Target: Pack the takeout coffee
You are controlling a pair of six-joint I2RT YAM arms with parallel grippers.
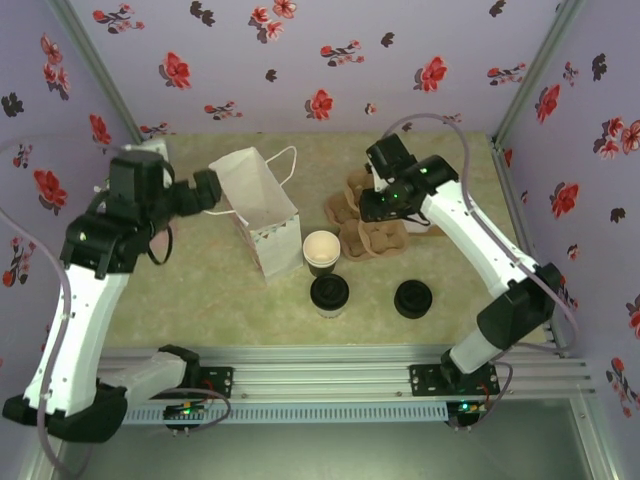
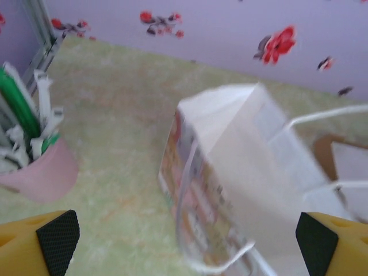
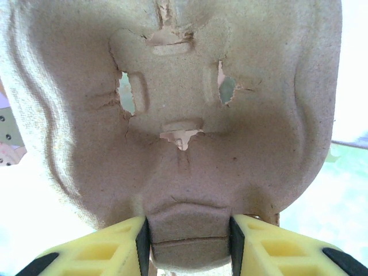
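Note:
The takeout coffee (image 1: 329, 294), a dark cup under a black lid, stands on the table in front of the white paper bag (image 1: 266, 212). The bag stands upright, and in the left wrist view its printed side (image 2: 230, 172) faces my left gripper. My left gripper (image 1: 220, 196) hovers at the bag's left side, open (image 2: 187, 244), with nothing between its pads. To the right, my right gripper (image 1: 380, 206) is shut on the rim of the brown pulp cup carrier (image 1: 364, 232). The carrier's underside (image 3: 190, 115) rises above the clamped fingers (image 3: 187, 238).
An open cup with no lid (image 1: 321, 249) stands just behind the coffee. A stack of black lids (image 1: 413, 298) sits to the coffee's right. A pink cup of straws and stirrers (image 2: 40, 169) stands at the far left. Floral walls enclose the table.

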